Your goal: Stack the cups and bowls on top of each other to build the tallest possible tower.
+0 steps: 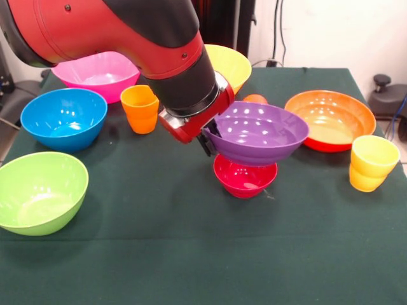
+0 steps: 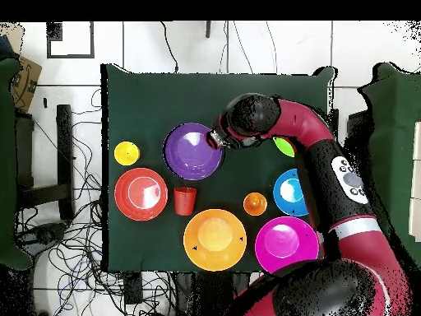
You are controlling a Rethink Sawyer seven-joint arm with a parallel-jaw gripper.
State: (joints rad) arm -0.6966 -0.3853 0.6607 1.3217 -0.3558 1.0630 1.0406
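My gripper [image 1: 207, 136] is shut on the left rim of the wide purple bowl [image 1: 257, 130]. The bowl is slightly tilted, directly over the small magenta-red bowl [image 1: 245, 179], its base at that bowl's mouth. I cannot tell whether it rests there. In the overhead view my gripper [image 2: 220, 137] is at the purple bowl's [image 2: 193, 151] right rim, and the small bowl is hidden beneath. The ribbed orange cup [image 1: 140, 108] and the ribbed yellow cup [image 1: 372, 162] stand alone, and the red-orange cup [image 2: 186, 200] lies on its side.
Around the pile stand the orange-red bowl [image 1: 331, 117], yellow bowl [image 1: 230, 63], pink bowl [image 1: 98, 73], blue bowl [image 1: 63, 117] and green bowl [image 1: 38, 190]. My arm [image 1: 127, 32] hangs over the middle of the table. Dark green cloth [image 1: 191, 254] covers the table.
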